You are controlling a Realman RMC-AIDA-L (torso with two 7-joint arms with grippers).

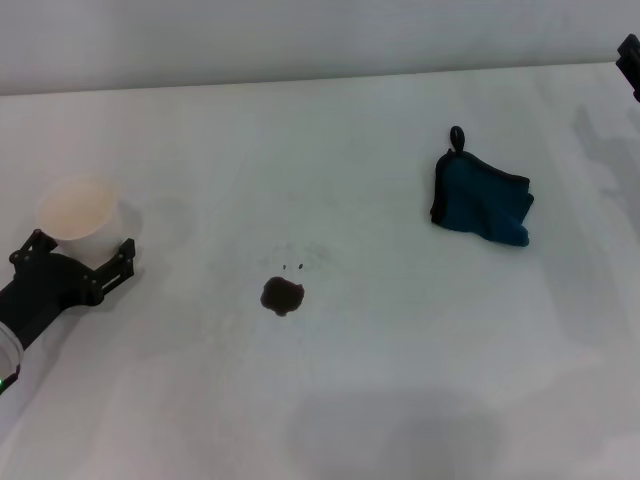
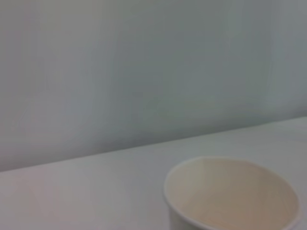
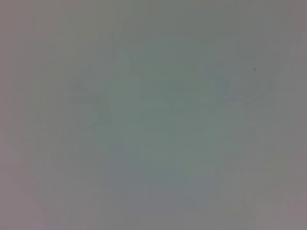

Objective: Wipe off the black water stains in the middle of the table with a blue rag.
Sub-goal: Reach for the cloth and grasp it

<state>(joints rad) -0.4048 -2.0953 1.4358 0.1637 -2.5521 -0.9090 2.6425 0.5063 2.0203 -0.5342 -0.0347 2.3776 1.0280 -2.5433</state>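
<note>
Only a sliver of the right gripper (image 1: 629,60) shows, its jaws unreadable.

I count one blue rag (image 1: 481,198) toward the table's (image 1: 420,380) right edge, one dark blot of black water stains (image 1: 282,295) mid-table with two tiny specks beside it, and one white paper cup (image 1: 78,208) near the left edge.

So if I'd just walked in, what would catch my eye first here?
Probably the blue rag, crumpled on the right of the white table, untouched. Next the black water stains near the middle, a dark blot with two specks just beyond it. On the left, the left tool sits around a white paper cup; the right tool barely peeks in at the far right edge.
</note>
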